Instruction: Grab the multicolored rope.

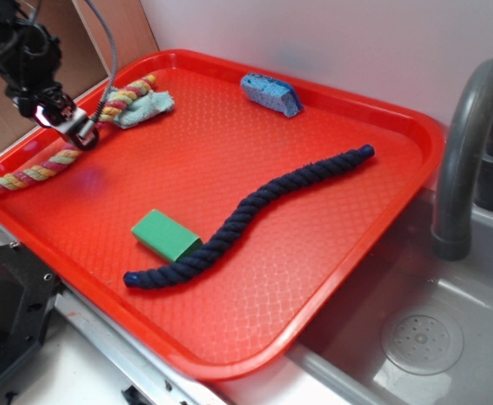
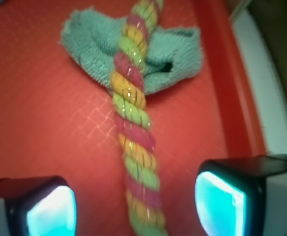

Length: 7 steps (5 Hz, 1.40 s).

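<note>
Ok, arm's at the far left corner of the big red plastic tray (image 1: 331,253) now. The black WidowX gripper (image 1: 79,131) hangs right over the long twisted cotton rope in yellow, pink-red and pale green (image 1: 56,160). From the wrist cam it's clear: the 2 fingers (image 2: 40,209) are spread apart, 1 each side of the rope, nothing clamped yet. The rope runs straight up the gap between them.

That line-up looks deliberate. The fingers sit across the rope, not along it, so closing them should pinch the strands from both sides.

Rope's position: along the tray's left edge, close to the rim. Its long axis runs diagonally in the exterior view, near end pointing toward the front-left corner, far end toward the back. That far end lies on top of a crumpled pale teal cloth (image 1: 149,107).

Other stuff is well clear. A dark navy twisted rope (image 1: 246,219) snakes across mid-tray, a green rectangular block (image 1: 165,234) sits just beside its lower end, a blue sponge (image 1: 270,93) near the back rim. Grey sink w/ faucet (image 1: 466,143) off to the right.

My guess: it needs to drop a bit more, then close. Can't tell from here how far above the rope it is.
</note>
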{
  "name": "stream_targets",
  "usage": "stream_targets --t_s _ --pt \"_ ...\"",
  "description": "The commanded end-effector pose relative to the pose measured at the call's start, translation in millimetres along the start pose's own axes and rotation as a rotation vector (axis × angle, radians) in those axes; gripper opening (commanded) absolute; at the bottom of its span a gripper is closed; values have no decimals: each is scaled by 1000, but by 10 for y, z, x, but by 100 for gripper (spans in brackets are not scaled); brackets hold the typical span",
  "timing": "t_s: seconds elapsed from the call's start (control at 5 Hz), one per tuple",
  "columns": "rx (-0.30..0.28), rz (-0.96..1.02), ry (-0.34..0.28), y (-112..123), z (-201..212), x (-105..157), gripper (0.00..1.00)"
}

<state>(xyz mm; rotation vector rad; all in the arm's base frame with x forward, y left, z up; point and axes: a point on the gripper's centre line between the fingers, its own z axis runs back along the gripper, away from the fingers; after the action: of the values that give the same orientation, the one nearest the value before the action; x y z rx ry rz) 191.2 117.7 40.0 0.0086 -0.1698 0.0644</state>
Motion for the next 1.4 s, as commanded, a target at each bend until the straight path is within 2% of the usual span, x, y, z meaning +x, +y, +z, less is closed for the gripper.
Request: stream_targets --t_s 0.0,0.2,0.6,0.8,1.0,1.2 --pt "-21 -29 14 110 -221 172 100" --pt "-7 -35 13 94 -234 178 0" --pt "-12 -82 38 15 -165 202 0" --pt "22 -77 39 -93 186 267 0" --pt "41 19 75 -243 628 362 0" --pt "-35 92 84 -517 1118 360 0"
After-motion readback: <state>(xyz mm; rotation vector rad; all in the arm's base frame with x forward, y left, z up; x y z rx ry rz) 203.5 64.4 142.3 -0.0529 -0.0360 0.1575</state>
